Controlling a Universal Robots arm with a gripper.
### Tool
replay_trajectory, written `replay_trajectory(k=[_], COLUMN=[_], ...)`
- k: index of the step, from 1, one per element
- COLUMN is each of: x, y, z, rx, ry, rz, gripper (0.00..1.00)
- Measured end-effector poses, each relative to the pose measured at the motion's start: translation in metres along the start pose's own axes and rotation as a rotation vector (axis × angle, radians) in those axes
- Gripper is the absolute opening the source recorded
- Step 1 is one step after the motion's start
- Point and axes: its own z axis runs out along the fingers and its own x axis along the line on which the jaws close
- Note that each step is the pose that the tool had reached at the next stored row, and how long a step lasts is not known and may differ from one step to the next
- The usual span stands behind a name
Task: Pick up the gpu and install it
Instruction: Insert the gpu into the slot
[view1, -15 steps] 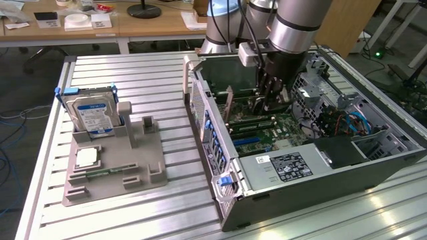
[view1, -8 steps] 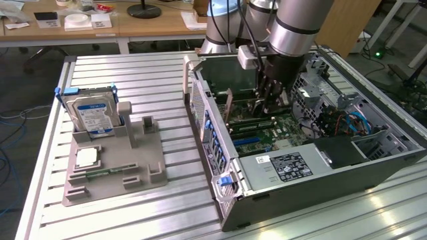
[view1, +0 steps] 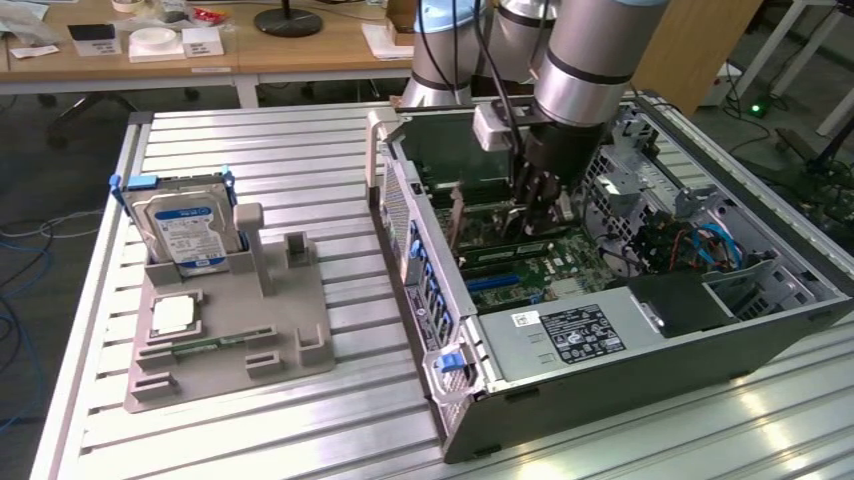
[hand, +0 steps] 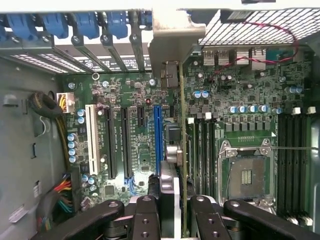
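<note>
green board edge and a pale metal bracket mark the gpu (hand: 172, 150) in the wrist view. it stands on edge, running from the gripper (hand: 175, 217) out to the rear slot openings of the case (hand: 30, 130). the black fingers (hand: 145, 220) press on it from both sides, so the pincer is clenched on the card. it hangs over the motherboard (hand: 240, 100), just beside the long blue slot (hand: 158, 135) and parallel to it. whether its lower edge sits in that slot is hidden by the card itself.

in the exterior view the gripper (view1: 541, 205) is deep inside the open case (view1: 747, 310), close over the board. the hard drive (view1: 187, 225) and a small silver chip (view1: 174, 315) sit on the grey holder (view1: 307, 345), well apart from the case.

by my reading, the pick-up is done and the card is at its slot. seating is unconfirmed.
</note>
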Motion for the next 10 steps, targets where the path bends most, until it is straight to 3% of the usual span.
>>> replay_trajectory(k=[10], x=[0.002], y=[0.0024], z=[0.0128], rx=[-0.0002], ry=[0.0001], rz=[0.0], gripper=[0.28])
